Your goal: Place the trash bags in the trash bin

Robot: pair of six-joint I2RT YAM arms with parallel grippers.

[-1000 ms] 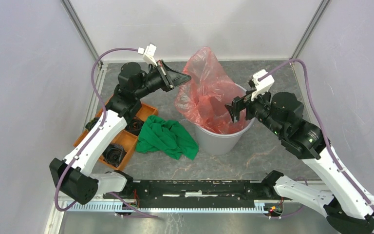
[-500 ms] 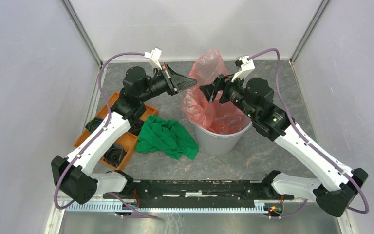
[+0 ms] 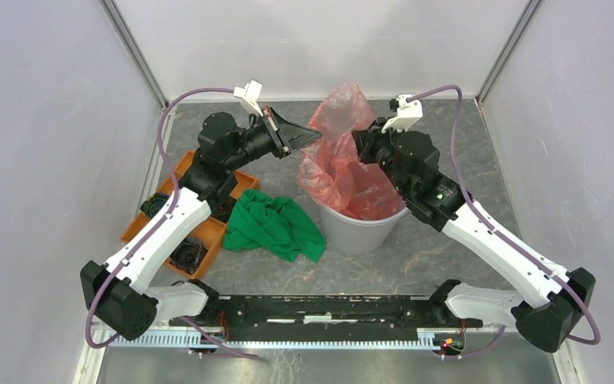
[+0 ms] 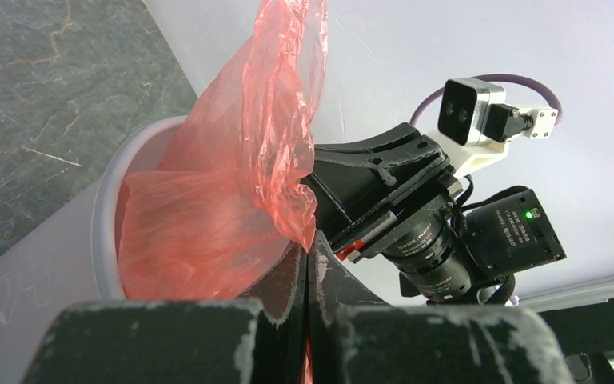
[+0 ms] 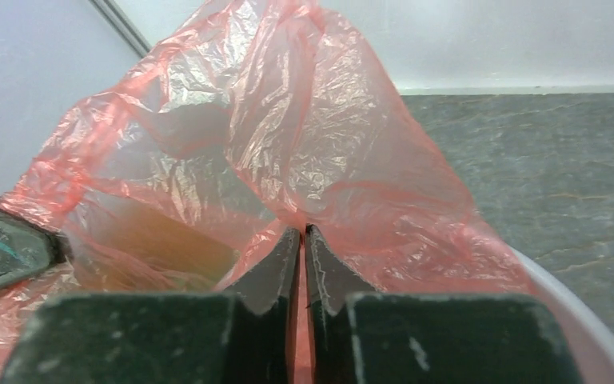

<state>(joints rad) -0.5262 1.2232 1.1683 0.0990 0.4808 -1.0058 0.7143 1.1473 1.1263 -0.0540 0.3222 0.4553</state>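
Note:
A crinkly red-pink trash bag (image 3: 338, 152) stands partly inside the round grey-white trash bin (image 3: 361, 230), its top rising above the rim. My left gripper (image 3: 316, 133) is shut on the bag's left edge, film pinched between its tips (image 4: 308, 250). My right gripper (image 3: 357, 141) is shut on the bag's right side, a strip of red film showing between its closed jaws (image 5: 302, 232). In the left wrist view the bag (image 4: 248, 160) hangs into the bin (image 4: 64, 256). The bin's rim (image 5: 584, 320) shows at the lower right of the right wrist view.
A crumpled green cloth (image 3: 274, 225) lies left of the bin. An orange compartment tray (image 3: 200, 228) with black rolls sits at the left under my left arm. White enclosure walls stand close around the stone-patterned table (image 3: 464, 136).
My right arm swung from the bin's right side to the bag's upper right, then closed its open jaws on the film. The left gripper kept its hold, shifting only slightly.

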